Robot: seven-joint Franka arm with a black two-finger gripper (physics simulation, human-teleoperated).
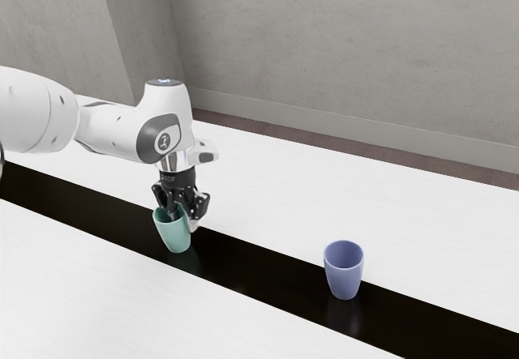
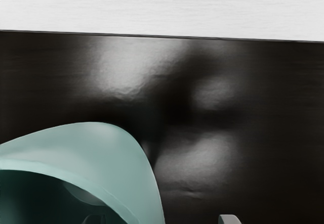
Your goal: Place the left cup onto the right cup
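A teal-green cup point(image 1: 173, 232) stands upright on the black stripe point(image 1: 268, 274) toward the exterior view's left. My gripper point(image 1: 183, 214) is open around its rim, one finger inside the cup and one outside. In the wrist view the green cup point(image 2: 81, 168) looms large just under my hand, its rim and inner wall showing. A lavender-blue cup point(image 1: 344, 269) stands upright on the same stripe, well off toward the exterior view's right and apart from my gripper.
The table is white point(image 1: 340, 189) with a glossy black stripe running diagonally across it; the wrist view shows the stripe point(image 2: 212, 113) with the white top point(image 2: 152, 4) beyond. A grey wall point(image 1: 340, 43) stands behind the table.
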